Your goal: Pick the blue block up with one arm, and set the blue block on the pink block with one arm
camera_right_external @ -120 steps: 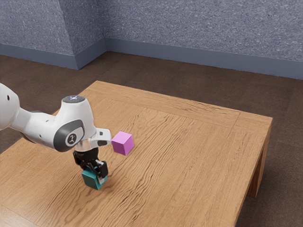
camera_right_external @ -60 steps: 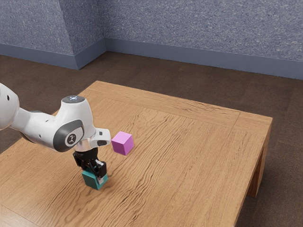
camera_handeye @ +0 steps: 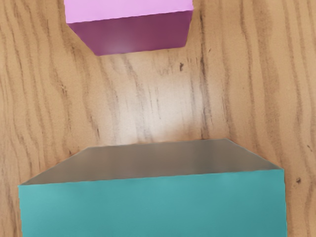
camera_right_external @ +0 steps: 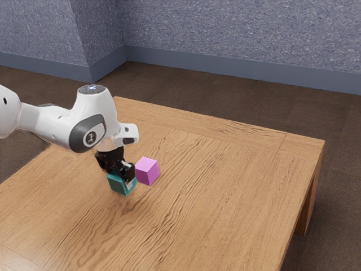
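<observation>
You've got the blue block (camera_right_external: 121,185) in the gripper (camera_right_external: 122,179), and it hangs clear of the table (camera_right_external: 225,186). There's a soft shadow on the wood below it, so I'd call the pick-up done. The jaws are drawn in to the block's width, black fingers pinching it on two opposite sides, up near its top. Now look at the pink block (camera_right_external: 146,170): it sits on the table just beside your load, toward the exterior view's right, and its top face is bare. In the wrist view a strip of bare wood lies between the blue block (camera_handeye: 153,205) under the hand and the pink block (camera_handeye: 129,27) ahead, so you're not over it yet. What's left, as I judge it: enough height to clear that pink top, a short carry across, square up the faces, set down, let go. Nothing is stacked yet.
</observation>
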Controlling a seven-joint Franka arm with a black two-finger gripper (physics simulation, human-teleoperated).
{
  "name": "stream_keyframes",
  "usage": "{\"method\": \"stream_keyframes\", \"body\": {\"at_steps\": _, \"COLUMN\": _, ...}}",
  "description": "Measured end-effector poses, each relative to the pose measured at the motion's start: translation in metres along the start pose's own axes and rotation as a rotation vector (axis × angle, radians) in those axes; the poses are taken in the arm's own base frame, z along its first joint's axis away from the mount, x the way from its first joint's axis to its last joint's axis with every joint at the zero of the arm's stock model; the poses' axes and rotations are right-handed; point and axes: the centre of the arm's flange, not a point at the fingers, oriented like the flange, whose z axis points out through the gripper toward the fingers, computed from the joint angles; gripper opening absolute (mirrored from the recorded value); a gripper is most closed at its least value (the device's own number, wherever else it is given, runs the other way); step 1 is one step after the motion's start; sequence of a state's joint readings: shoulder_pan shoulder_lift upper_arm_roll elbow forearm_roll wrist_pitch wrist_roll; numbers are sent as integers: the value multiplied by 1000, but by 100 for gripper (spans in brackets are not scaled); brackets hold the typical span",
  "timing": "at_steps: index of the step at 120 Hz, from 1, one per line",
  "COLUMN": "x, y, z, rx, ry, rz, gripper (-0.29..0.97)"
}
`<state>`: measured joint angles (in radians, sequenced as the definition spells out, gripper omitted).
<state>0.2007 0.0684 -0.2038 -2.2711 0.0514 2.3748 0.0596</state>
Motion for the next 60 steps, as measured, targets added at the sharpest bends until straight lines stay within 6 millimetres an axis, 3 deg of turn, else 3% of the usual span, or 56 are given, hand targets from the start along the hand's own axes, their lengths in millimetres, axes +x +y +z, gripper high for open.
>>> {"method": "stream_keyframes", "body": {"at_steps": 16, "x": 35, "y": -3, "z": -18, "rx": -4, "ry": 4, "rz": 1, "gripper": 36}}
{"method": "stream_keyframes", "body": {"at_steps": 25, "x": 55, "y": -6, "z": -18, "rx": -7, "ry": -11, "rz": 3, "gripper": 36}}
{"method": "stream_keyframes", "body": {"at_steps": 60, "x": 102, "y": -12, "z": -16, "rx": -16, "ry": -70, "rz": 11, "gripper": 36}}
